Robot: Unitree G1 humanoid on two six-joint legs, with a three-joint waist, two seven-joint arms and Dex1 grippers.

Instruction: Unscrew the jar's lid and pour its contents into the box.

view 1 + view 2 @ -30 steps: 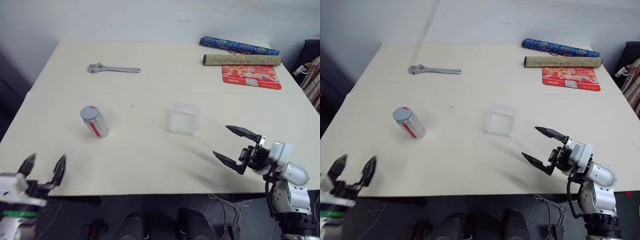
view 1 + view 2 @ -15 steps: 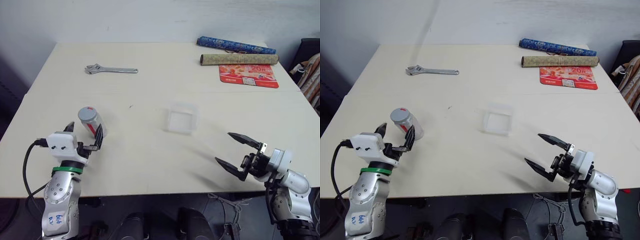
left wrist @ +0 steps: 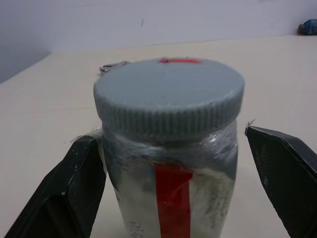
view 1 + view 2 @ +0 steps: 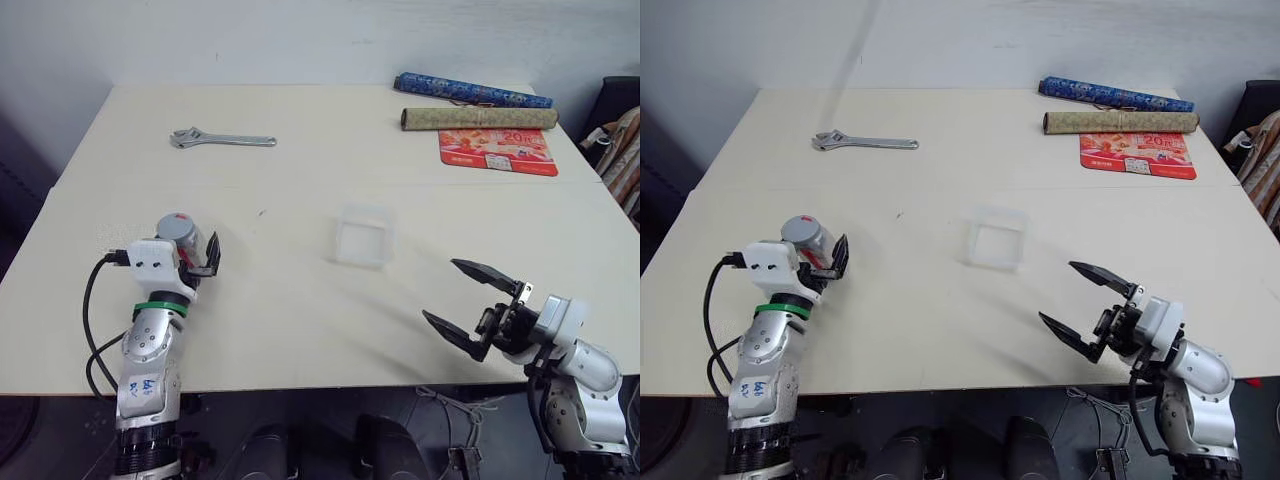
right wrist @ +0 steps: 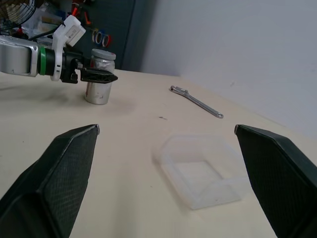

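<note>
The left gripper (image 4: 193,252) stands with its two black fingers spread wide, one on each side of the jar (image 3: 171,193). In the left wrist view a gap shows between the jar's wall and the finger (image 3: 282,173) on one side, while the other finger sits just beside the glass; whether it touches cannot be told. The jar stands upright on the table (image 4: 300,320), near the robot's left front edge, its red-striped label facing the wrist camera. The lid (image 3: 169,91) is on, grey and ribbed around the rim, with a red mark at its far edge. The contents show white and speckled through the cloudy wall.

The right gripper (image 4: 472,305) hangs with its fingers wide apart and nothing between them, above the near right part of the table, pointing toward the middle.

The box (image 4: 364,236) sits near the middle of the table, translucent and open at the top, well apart from the jar and closer to the right gripper. Nothing can be made out inside it.

Farther back on the left lies an adjustable wrench (image 4: 222,139). At the far right corner lie a blue patterned roll (image 4: 472,90), a tan roll (image 4: 480,118) just in front of it, and a red flat packet (image 4: 497,151) nearest the robot of the three.
</note>
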